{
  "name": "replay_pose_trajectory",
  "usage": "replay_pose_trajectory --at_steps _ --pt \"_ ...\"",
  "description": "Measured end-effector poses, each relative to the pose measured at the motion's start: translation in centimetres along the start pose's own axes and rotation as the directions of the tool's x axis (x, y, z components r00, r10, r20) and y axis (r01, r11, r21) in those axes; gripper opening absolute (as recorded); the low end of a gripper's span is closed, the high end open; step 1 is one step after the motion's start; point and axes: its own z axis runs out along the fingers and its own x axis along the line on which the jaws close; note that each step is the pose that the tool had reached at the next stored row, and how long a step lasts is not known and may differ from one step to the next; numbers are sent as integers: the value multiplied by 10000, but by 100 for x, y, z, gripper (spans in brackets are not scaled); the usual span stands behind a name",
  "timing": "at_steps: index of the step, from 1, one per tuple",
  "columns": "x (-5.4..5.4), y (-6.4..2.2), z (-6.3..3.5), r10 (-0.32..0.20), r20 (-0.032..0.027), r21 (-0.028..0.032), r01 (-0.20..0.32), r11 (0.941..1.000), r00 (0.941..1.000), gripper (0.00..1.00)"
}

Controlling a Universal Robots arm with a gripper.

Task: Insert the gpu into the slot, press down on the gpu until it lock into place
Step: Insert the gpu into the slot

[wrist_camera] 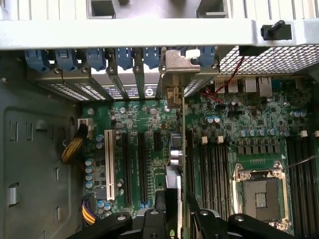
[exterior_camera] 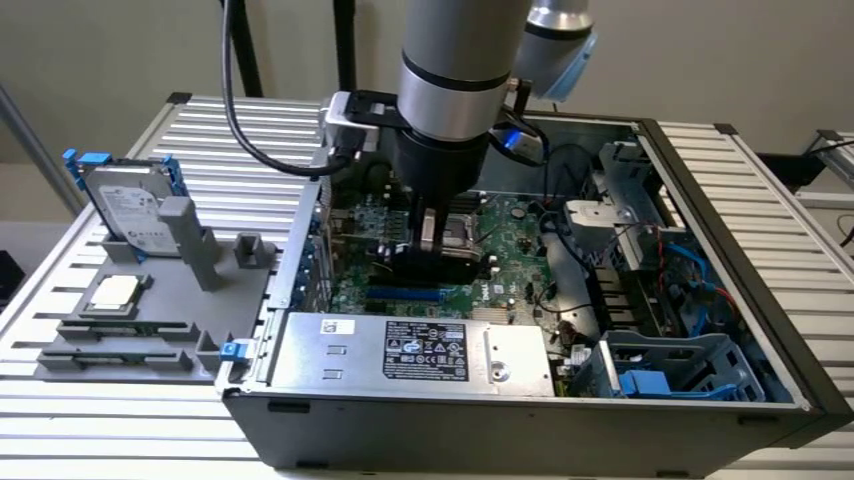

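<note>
You see the gripper point(wrist_camera: 177, 214) pinching the gpu point(wrist_camera: 175, 154) by its upper edge, the card standing edge-on over the black slots point(wrist_camera: 141, 164) of the motherboard point(wrist_camera: 97, 119); judge it light, stiff and fragile, best held along that bare board edge.

The arm point(exterior_camera: 454, 60) stands upright straight above the gripper point(exterior_camera: 430, 250), its silver tube vertical. A blue-capped joint point(exterior_camera: 554, 40) sits higher up, off to the exterior view's right. Between tube and gripper the black wrist point(exterior_camera: 434, 165) points straight down, in line with both. In the wrist view the gripper's two black fingers point(wrist_camera: 160, 214) are closed from either side on the thin edge of the gpu point(wrist_camera: 175, 169), which runs out ahead of the fingertips.
</note>
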Motion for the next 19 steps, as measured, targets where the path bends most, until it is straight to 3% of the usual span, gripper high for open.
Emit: replay_pose_trajectory --at_steps 6,19 --pt "5 -2 62 -25 -7 -10 25 10000 10000 26" --pt "-12 -4 120 -275 -46 -103 275 9996 9996 26"
